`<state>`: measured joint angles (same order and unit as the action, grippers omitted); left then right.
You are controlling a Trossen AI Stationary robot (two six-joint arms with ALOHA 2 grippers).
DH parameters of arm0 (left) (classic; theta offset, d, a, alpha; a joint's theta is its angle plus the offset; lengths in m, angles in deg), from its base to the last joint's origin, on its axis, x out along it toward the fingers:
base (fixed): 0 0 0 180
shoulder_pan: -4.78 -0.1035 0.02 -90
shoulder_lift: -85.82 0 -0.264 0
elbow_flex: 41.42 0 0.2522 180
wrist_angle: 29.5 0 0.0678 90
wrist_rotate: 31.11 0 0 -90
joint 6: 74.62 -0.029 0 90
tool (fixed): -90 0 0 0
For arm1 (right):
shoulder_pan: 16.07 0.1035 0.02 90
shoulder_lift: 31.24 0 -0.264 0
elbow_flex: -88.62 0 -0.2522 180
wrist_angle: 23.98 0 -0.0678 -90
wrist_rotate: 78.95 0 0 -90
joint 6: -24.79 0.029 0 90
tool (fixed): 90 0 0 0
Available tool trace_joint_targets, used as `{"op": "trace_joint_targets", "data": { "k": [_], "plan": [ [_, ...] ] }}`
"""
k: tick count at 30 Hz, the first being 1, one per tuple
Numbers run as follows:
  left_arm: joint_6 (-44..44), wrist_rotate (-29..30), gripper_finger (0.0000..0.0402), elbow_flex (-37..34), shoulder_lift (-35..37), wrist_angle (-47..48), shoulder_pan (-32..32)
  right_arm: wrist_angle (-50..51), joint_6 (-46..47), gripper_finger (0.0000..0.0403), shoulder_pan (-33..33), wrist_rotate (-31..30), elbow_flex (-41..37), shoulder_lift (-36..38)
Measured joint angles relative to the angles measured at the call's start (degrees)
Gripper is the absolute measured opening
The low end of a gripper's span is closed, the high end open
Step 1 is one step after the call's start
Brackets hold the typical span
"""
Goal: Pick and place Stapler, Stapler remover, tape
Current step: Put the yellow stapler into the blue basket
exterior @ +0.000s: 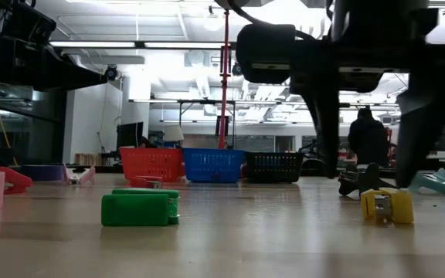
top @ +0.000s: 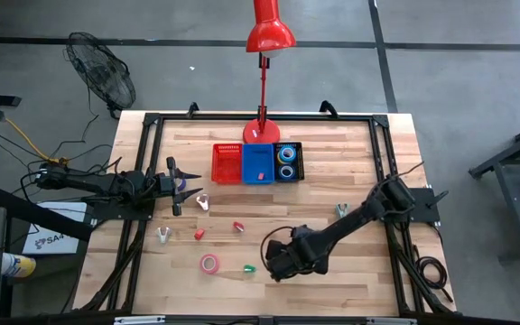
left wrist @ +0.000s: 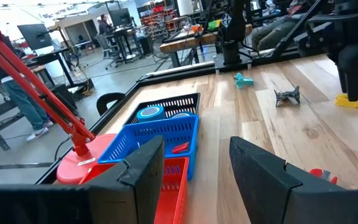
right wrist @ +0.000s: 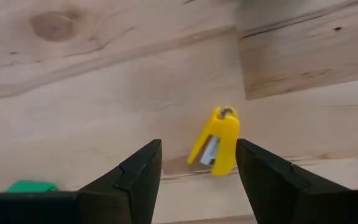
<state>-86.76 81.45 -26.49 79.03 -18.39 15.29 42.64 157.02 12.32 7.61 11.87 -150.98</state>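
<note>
A small yellow stapler point(right wrist: 216, 143) lies on the wooden table just below my right gripper point(right wrist: 197, 168), which points down, open, with a finger on either side and clear of it. The low view shows the stapler point(exterior: 387, 205) under those fingertips point(exterior: 368, 181). A green stapler point(exterior: 140, 208) and a pink tape roll point(top: 208, 264) lie to its left. Blue tape rolls point(top: 288, 162) sit in the black bin. A black staple remover point(left wrist: 288, 95) and a teal one point(left wrist: 243, 79) lie farther right. My left gripper point(top: 181, 185) waits open and level at the table's left.
Red point(top: 227, 162), blue point(top: 258, 162) and black point(top: 298, 152) bins stand in a row at the far middle, in front of a red desk lamp point(top: 262, 135). Small red pieces point(top: 199, 234) and pale staple removers point(top: 163, 235) lie scattered at the left centre.
</note>
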Motion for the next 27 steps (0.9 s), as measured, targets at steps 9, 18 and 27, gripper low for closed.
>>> {"op": "trace_joint_targets", "data": {
  "k": [9,18,27],
  "plan": [
    [-0.02,-0.01,0.0179,0.00,0.00,0.02,0.01,-0.51,0.90,0.0197,-0.74,3.13,0.00,-1.47],
    [-0.01,-0.01,0.0179,0.00,0.02,-0.04,0.00,-4.87,-1.67,0.0197,-1.50,7.64,0.20,-4.42],
    [0.00,-0.01,0.0179,0.00,0.02,-0.09,0.00,-3.82,-0.08,0.0176,-2.31,8.26,0.19,-4.55]
  ]
}}
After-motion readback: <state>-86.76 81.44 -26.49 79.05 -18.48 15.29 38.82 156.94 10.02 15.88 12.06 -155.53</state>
